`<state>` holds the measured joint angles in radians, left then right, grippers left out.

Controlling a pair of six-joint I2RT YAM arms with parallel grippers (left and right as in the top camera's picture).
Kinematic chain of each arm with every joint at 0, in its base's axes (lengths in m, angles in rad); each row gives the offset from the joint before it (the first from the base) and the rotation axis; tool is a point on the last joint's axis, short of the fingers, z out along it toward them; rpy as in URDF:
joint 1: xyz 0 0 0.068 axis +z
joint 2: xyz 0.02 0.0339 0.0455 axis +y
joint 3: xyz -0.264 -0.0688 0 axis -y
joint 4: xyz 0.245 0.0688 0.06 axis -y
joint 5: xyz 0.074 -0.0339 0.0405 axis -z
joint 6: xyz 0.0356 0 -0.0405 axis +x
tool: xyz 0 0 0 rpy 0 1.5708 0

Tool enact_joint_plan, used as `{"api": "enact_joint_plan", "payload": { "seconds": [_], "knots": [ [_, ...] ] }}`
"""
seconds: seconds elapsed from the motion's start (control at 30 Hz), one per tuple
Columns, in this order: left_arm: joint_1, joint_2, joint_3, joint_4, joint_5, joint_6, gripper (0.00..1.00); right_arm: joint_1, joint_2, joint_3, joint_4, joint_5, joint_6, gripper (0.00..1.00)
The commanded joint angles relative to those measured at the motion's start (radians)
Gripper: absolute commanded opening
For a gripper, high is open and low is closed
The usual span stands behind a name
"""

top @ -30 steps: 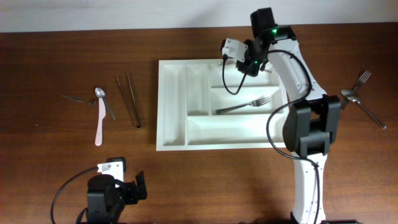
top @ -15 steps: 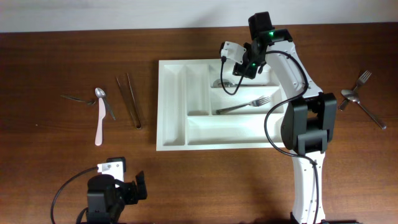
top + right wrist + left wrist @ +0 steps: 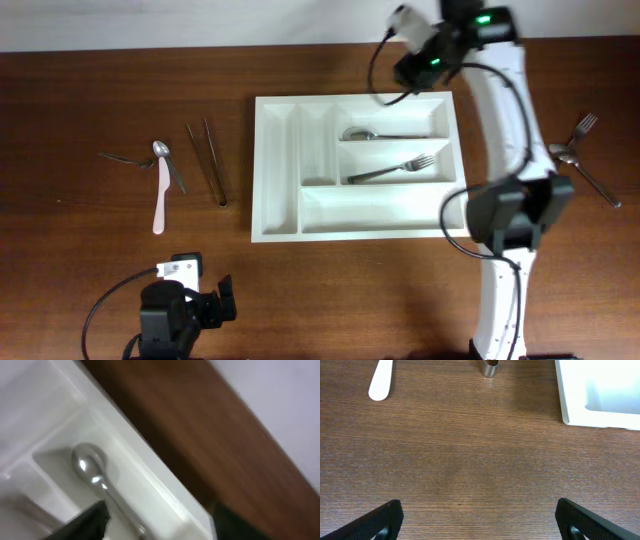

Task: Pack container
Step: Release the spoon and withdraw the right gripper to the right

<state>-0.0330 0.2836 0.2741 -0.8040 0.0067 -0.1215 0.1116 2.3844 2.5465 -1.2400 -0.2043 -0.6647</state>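
The right tool hangs with its jaws apart and empty near the far edge of the brown wooden surface. It is above the far rim of the large white rectangular plastic cutlery tray, which lies mid-surface. A silver metal spoon rests in the tray's farthest long compartment. The left tool gapes wide by the near edge.

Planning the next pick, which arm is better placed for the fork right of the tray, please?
Probably right: right end effector is nearer the fork; left end effector sits beyond the tray.
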Motion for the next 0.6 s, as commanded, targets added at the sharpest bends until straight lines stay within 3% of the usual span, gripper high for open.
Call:
{"api": "enact_joint_plan", "payload": {
  "seconds": [0.0, 0.3, 0.57],
  "knots": [
    [0.003, -0.002, 0.014, 0.002, -0.003, -0.009, 0.99, -0.113, -0.160, 0.067, -0.123, 0.043, 0.155, 0.92],
    [0.003, -0.002, 0.014, 0.002, -0.003, -0.009, 0.99, -0.385, -0.220, 0.037, -0.243, 0.029, 0.376, 0.96],
    [0.003, -0.002, 0.014, 0.002, -0.003, -0.009, 0.99, -0.600, -0.219, -0.264, -0.191, -0.007, 0.487, 0.99]
  ]
}}
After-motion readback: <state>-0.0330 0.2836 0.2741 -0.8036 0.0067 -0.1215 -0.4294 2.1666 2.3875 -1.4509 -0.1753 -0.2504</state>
